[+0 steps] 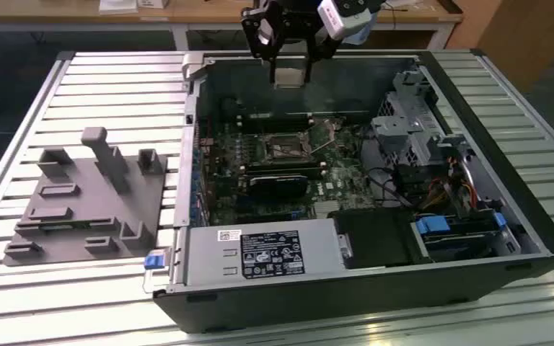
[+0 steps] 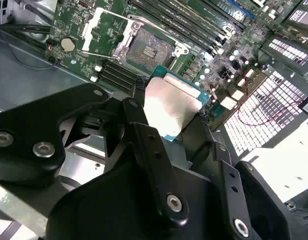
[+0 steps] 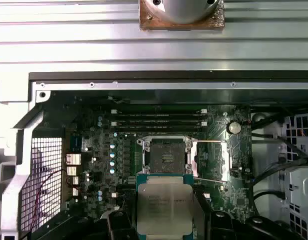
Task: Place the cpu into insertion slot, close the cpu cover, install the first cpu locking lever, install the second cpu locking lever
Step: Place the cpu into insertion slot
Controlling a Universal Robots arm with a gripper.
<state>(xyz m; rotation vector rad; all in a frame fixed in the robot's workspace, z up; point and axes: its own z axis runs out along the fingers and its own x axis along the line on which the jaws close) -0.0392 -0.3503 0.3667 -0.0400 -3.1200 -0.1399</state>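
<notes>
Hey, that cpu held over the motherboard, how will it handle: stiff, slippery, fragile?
Probably stiff: the cpu lies flat with the claw pinching only its edges. Its smooth metal top looks slippery, so it may slide. Thin, so likely light.

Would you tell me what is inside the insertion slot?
Only its bare dark contacts: the insertion slot holds no chip. The cpu, in the gripper, hides the board beside it.
</notes>
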